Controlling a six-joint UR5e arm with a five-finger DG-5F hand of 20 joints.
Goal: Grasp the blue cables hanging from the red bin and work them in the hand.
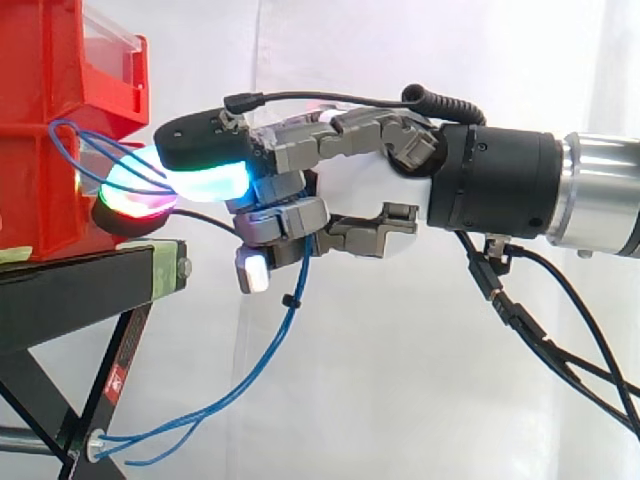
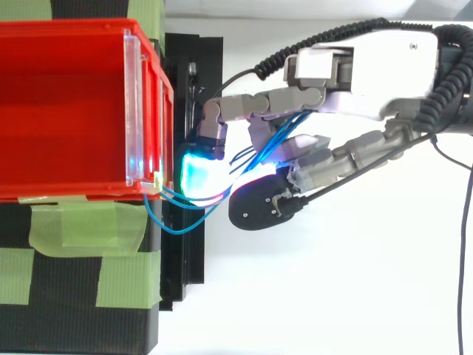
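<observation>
Several blue cables [image 1: 285, 320] in hand [image 1: 360, 172] at bin [image 2: 66, 96] corner

Bin [image 1: 40, 200] on stand [image 1: 70, 290] at left, hand [image 1: 370, 190] just right of it, cables [image 1: 272, 345] thru hand & hanging below.

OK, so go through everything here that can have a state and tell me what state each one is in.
hand: shut on the blue cables, pads glowing cyan, green and red.
blue cables: held in the hand, looped at the bin's corner, the rest hanging loose below.
red bin: upright on the black stand, open at the top.
black stand: standing, green tape stuck across its top.
</observation>
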